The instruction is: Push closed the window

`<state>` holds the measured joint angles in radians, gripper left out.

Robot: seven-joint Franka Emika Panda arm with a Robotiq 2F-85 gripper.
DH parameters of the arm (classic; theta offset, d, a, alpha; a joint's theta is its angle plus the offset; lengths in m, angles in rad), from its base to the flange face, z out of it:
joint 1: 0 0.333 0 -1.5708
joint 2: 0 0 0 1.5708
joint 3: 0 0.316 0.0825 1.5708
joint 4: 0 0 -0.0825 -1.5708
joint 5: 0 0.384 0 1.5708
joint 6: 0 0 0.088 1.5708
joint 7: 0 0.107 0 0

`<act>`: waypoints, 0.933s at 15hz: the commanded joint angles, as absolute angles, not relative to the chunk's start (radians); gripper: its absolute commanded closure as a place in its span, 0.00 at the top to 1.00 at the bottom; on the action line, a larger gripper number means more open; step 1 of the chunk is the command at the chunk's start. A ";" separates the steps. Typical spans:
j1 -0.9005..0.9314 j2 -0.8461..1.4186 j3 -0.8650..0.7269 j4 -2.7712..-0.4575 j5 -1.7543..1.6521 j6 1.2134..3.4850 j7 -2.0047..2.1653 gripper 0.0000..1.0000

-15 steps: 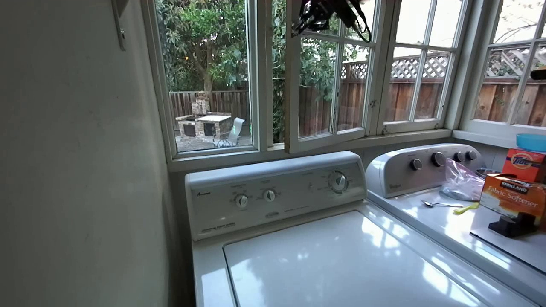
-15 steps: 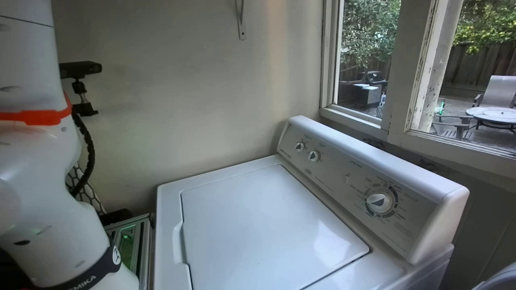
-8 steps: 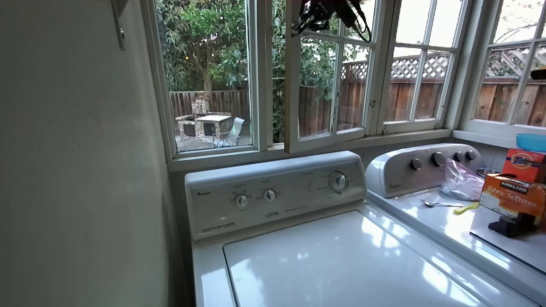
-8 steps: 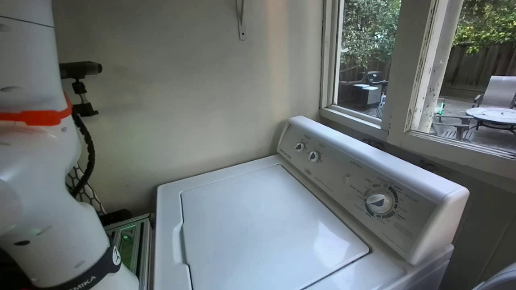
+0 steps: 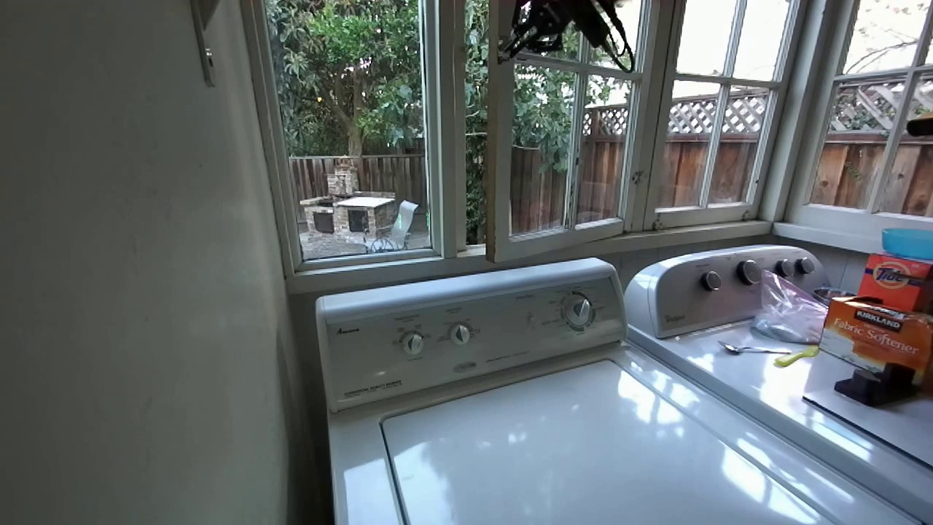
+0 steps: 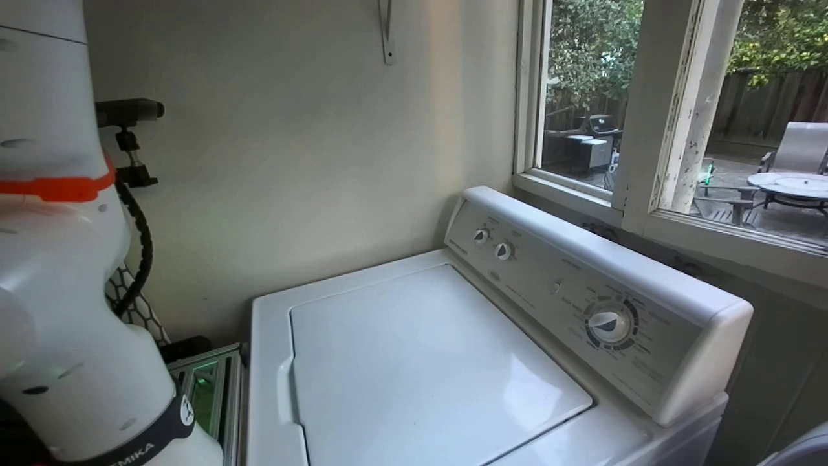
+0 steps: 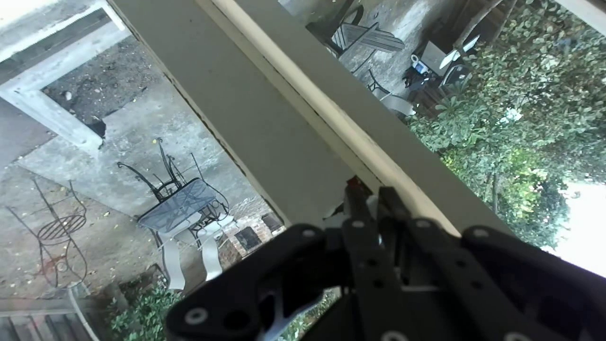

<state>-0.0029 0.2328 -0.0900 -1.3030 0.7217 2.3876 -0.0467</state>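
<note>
The window (image 5: 575, 138), a tall white-framed glazed sash, stands ajar above the control panel (image 5: 503, 321) of the washing machine (image 5: 568, 437). In an exterior view its free edge juts inward over the sill (image 5: 692, 236), and leaves (image 5: 476, 146) show in the gap between that edge and the fixed post (image 5: 450, 131). In both exterior views its lower corner sits near the top of the control panel.

The gripper (image 7: 372, 195) is narrow, its two fingers (image 7: 357, 237) lying side by side. In the wrist view they lie across painted woodwork (image 7: 265, 109), their tips close to a pale raised strip (image 7: 367, 143); whether they press on it is hard to tell. In an exterior view the dark gripper hangs at the upper border, across the top part of the sash.

The white Panda arm (image 6: 52, 259), with an orange band (image 6: 55, 188), rises at the left of an exterior view, a black camera (image 6: 132, 111) on a mount (image 6: 132, 147) near it. Beside the washing machine stands a second appliance (image 5: 674, 295) with four knobs (image 5: 748, 272). On it lie a clear plastic bag (image 5: 791, 310), a metal spoon (image 5: 754, 350) and a yellow-green utensil (image 5: 797, 356). A Kirkland Fabric Softener box (image 5: 871, 335) stands in front of a Tide box (image 5: 893, 284), which has a blue container (image 5: 909, 243) on top.
</note>
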 commanded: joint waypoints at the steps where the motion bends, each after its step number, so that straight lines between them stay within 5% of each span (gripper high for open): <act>1: -0.003 0.233 -0.090 -1.303 0.722 2.388 -0.047 0.12; 14: -0.062 0.381 -0.016 -1.058 0.775 2.318 0.125 0.03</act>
